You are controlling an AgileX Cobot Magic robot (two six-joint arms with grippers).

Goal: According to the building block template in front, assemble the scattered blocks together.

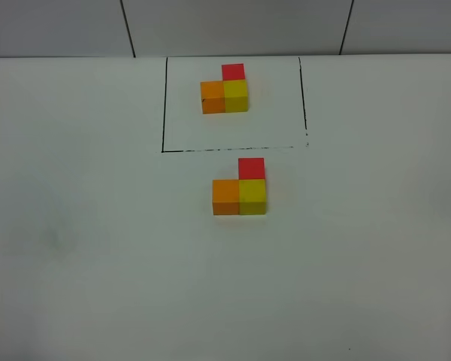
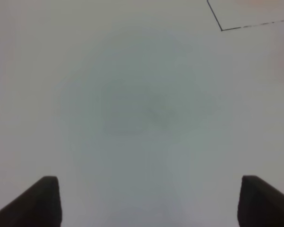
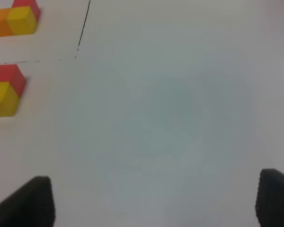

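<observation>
The building block template (image 1: 225, 92) is an L of red, orange and yellow cubes inside a thin black drawn rectangle (image 1: 163, 113) at the back of the table. Just in front of the frame, the scattered blocks stand joined in the same L: orange (image 1: 225, 197), yellow (image 1: 252, 195), red (image 1: 251, 168) behind the yellow. Neither arm shows in the high view. My left gripper (image 2: 149, 201) is open over bare white table, far from the cubes. My right gripper (image 3: 154, 201) is open too, with the template (image 3: 14, 20) and the red (image 3: 9, 78) and yellow (image 3: 2, 98) cubes far off at its view's edge.
A white table (image 1: 98, 248) carries everything, with a grey tiled wall (image 1: 233, 26) behind it. A corner of the drawn frame (image 2: 221, 29) shows at the edge of the left wrist view. Nothing else stands on the table.
</observation>
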